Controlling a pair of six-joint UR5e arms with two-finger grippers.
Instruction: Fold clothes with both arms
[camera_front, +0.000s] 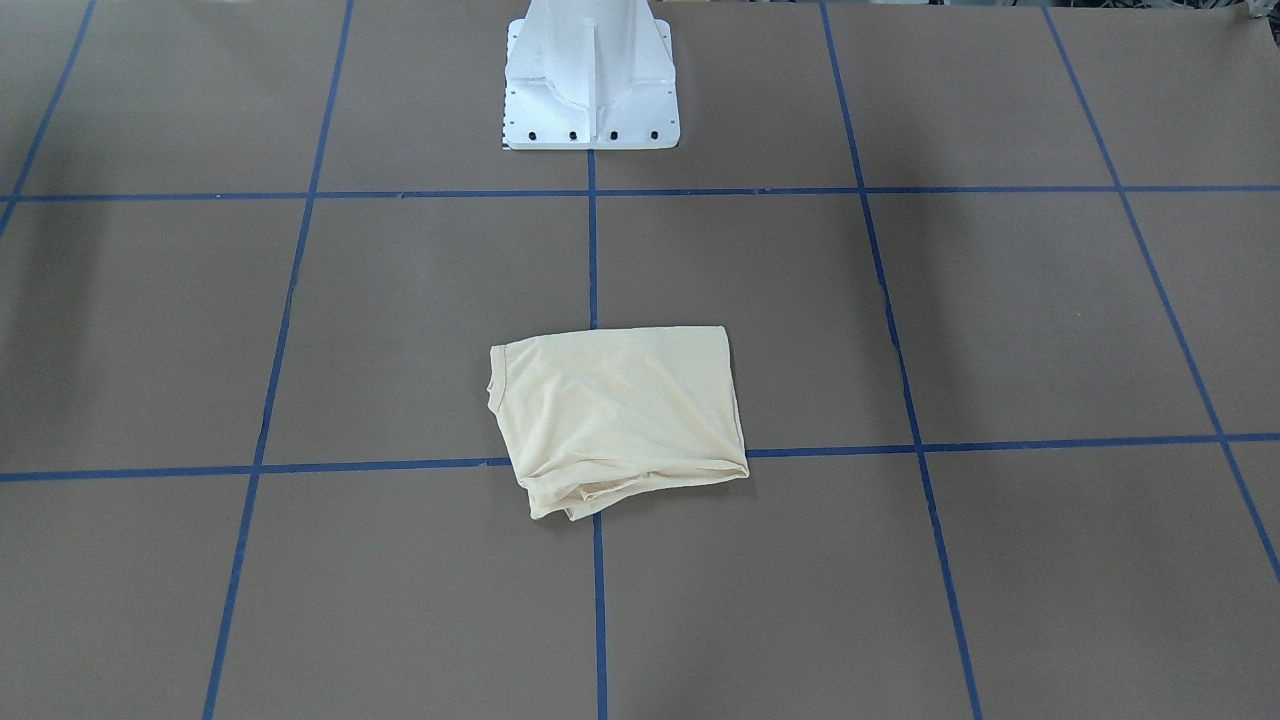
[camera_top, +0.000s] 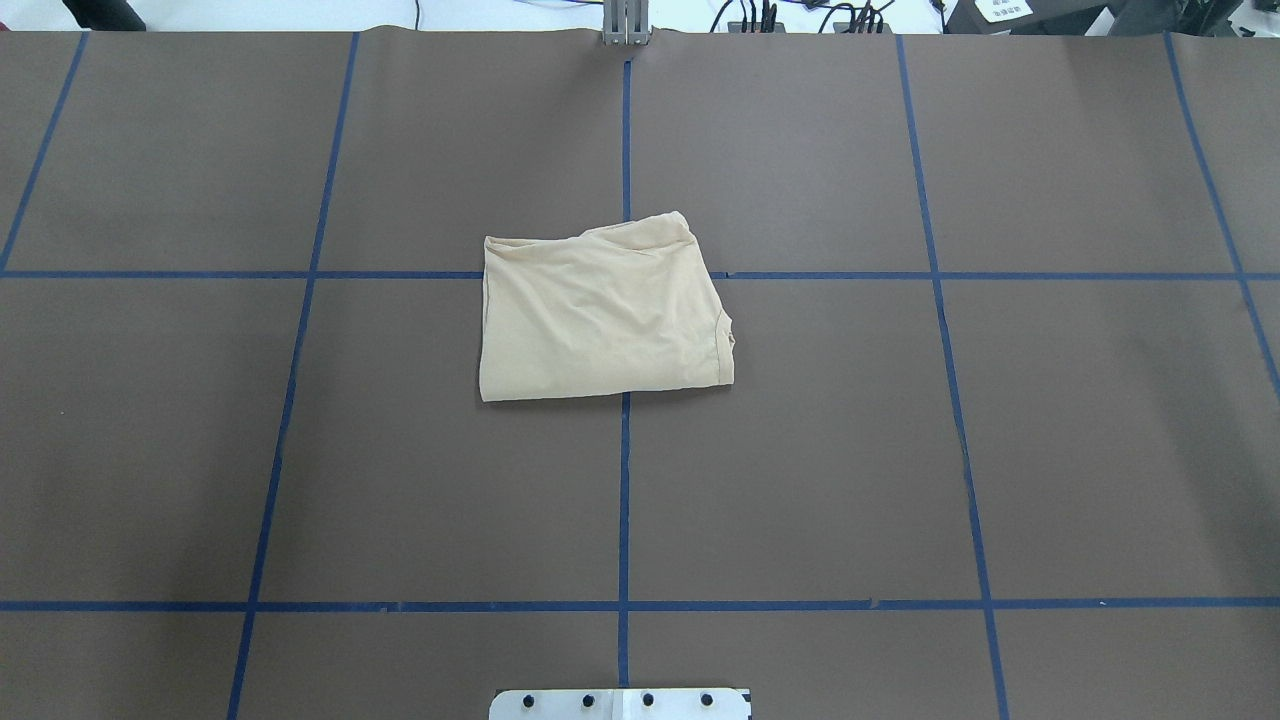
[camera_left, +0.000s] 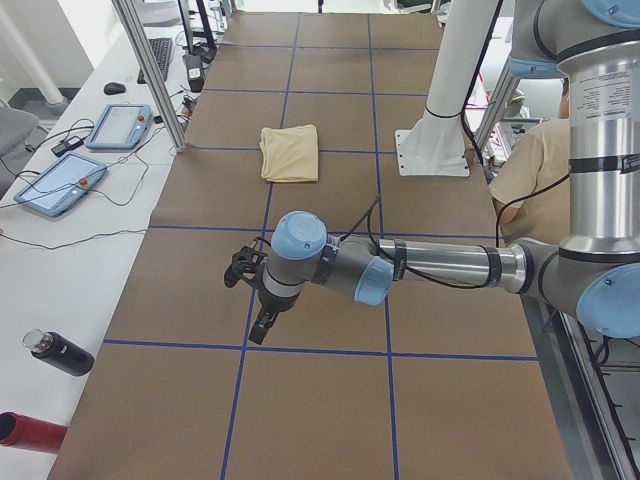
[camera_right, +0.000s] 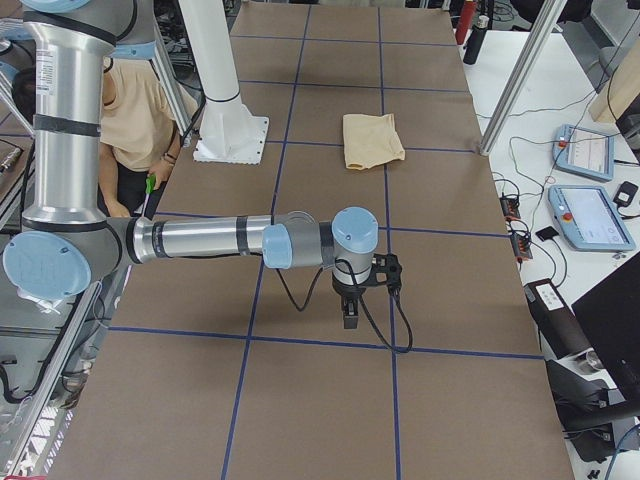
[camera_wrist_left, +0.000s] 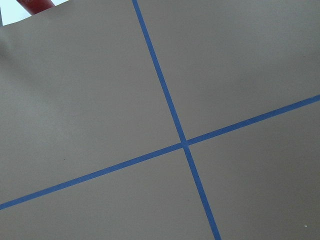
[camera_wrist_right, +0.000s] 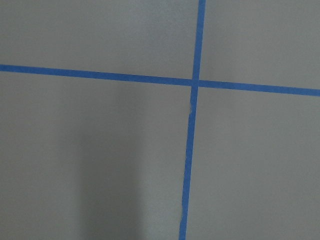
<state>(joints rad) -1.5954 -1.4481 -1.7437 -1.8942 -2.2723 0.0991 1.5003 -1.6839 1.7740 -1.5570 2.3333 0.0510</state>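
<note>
Shirt: the T-shirt (camera_top: 603, 315) lies a little above the middle of the overhead frame as a small, roughly square packet, flat on the table (camera_top: 800, 450) and straddling a crossing of the blue tape grid (camera_top: 624, 480).
Fold state: I see no sleeves sticking out and no chest print, so I judge both are tucked inside. The neckband shows at the packet's right edge in the overhead view.
Loose spot: at the packet's upper right in that view the layers peek out unevenly. That side is the least tidy.
Left arm: the left arm (camera_left: 440, 262) stretches low across the middle of the left side view. The shirt sits in the upper part of that frame, well apart from the arm.
Left gripper: the left gripper (camera_left: 258, 325) points down at bare table. From this view alone I cannot tell how its jaws are set. Its wrist camera shows a tape crossing and, at the upper left, something red beyond the table edge.
Right arm: the right arm (camera_right: 200, 240) mirrors this in the right side view.
Right gripper: the right gripper (camera_right: 350, 315) hangs over bare table. I cannot tell its jaw setting either.
Why parked so: neither arm enters the overhead or front frames, which I read as them standing clear of the cloth.
Progress: I judge the folding essentially done. Squaring the uneven edge is all I might add.
</note>
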